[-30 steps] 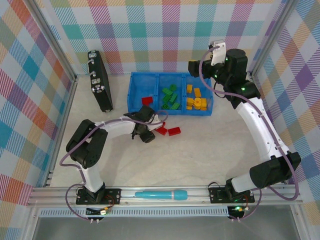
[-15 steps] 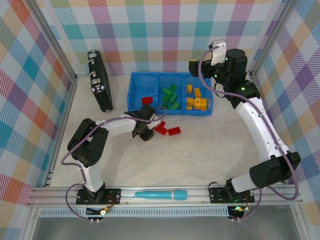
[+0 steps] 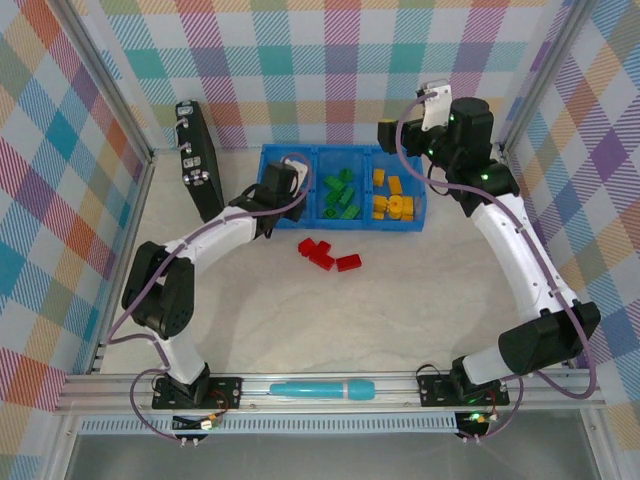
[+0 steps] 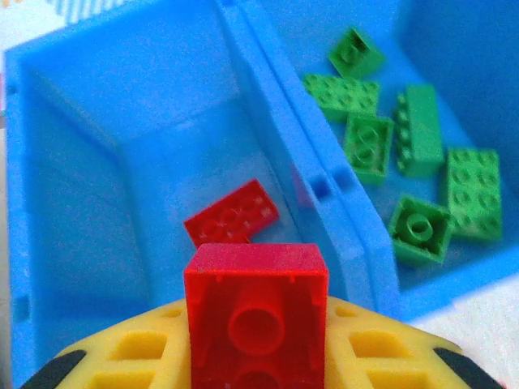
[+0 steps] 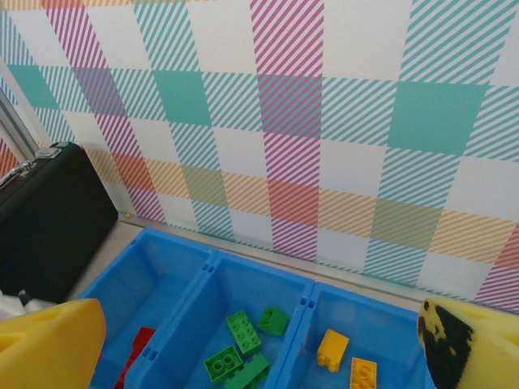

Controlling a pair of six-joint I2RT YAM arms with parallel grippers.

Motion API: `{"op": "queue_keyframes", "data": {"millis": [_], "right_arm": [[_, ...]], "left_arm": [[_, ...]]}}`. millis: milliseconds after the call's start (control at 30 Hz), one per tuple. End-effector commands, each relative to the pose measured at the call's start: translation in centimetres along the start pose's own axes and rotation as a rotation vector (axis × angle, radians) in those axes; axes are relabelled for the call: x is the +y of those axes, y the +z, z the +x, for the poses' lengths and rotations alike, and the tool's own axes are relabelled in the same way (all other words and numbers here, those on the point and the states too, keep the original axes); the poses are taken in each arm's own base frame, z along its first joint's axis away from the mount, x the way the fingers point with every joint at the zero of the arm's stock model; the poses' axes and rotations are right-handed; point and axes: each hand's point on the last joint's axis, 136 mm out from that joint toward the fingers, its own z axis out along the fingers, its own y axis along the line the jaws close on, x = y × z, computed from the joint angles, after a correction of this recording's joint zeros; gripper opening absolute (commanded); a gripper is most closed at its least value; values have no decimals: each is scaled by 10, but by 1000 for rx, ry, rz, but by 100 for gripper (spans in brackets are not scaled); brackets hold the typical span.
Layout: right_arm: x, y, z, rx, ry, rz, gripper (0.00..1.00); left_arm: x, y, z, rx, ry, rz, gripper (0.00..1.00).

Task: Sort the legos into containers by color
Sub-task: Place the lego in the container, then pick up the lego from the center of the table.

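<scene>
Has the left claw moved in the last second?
Yes. The left claw, holding a red brick, went from the loose red bricks on the table to over the left compartment of the blue tray.

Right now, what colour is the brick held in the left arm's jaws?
Red; the brick shows best in the left wrist view.
</scene>
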Motion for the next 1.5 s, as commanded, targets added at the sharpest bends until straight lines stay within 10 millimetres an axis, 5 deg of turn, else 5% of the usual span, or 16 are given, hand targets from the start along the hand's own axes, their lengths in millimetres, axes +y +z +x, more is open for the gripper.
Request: {"op": "queue_keyframes", "data": {"millis": [0,333,600,700,833,1000,1467], "right_arm": [[5,2,-12,-29,-9,-18,99],[5,-10,-17,-53,-20,-8,99],[3,-6,-15,-45,-19,0,99],[4,-4,-15,-43,-16,-4,99],[5,-3,-14,-40,-9,-14,99],[5,-2,-13,-36,-4,-15,99],[7,-2,-13,-33,-1,-24,99]], "left_arm": [[23,22,-5,-10,-113,-100,25],[33,61,25,86,-227,-99,37],[36,13,-4,34,-114,-94,65],[33,-13,-14,27,-67,-84,66],[-13,-45,-25,-3,145,40,65],[-107,-67,8,49,572,261,65],[-200,-26,58,148,636,447,65]]}}
